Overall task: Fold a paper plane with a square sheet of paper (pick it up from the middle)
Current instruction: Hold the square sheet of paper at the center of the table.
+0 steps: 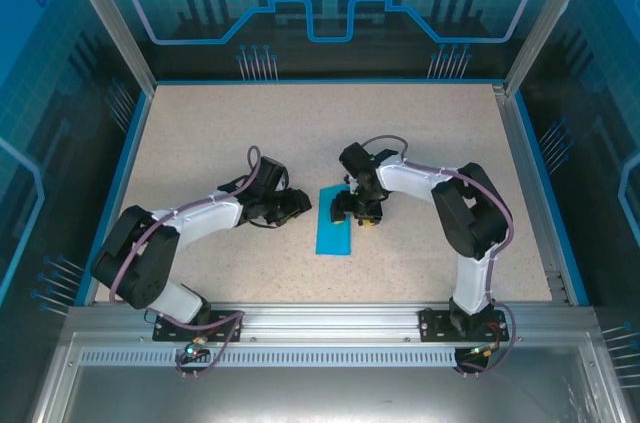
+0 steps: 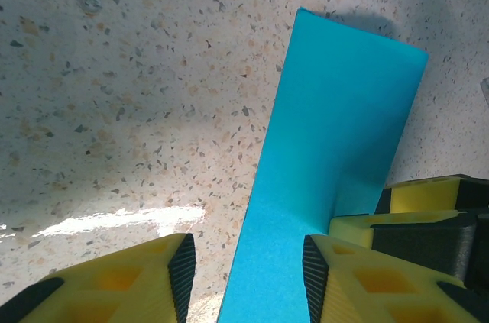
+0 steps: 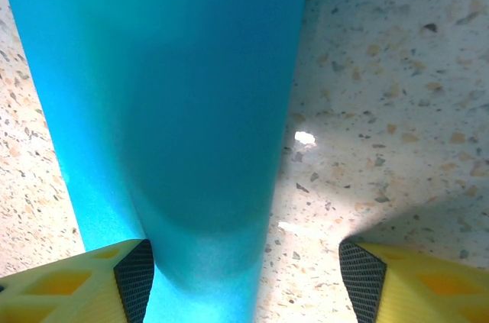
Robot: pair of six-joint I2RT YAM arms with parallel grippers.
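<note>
The square sheet of paper (image 1: 333, 228) lies near the middle of the speckled counter (image 1: 200, 143), folded into a narrow cyan strip with its long sides running away from the arms. It is plain and unmarked.

The left arm bends out to its own side and reaches in toward the centre. Its left pincer (image 1: 297, 205) sits low, just beside the strip's left edge. From that wrist, the yellow fingers (image 2: 137, 281) stand apart and released. The near end of the strip lies between them, close against one pad and with bare counter showing before the other.

The right arm mirrors it, elbow out and forearm reaching in. Its right pincer (image 1: 358, 211) is down over the strip's right edge, about midway along. In its own wrist view the jaws are spread wide and released. The paper bulges up beside one finger (image 3: 114, 281), and I cannot tell whether they touch.
</note>
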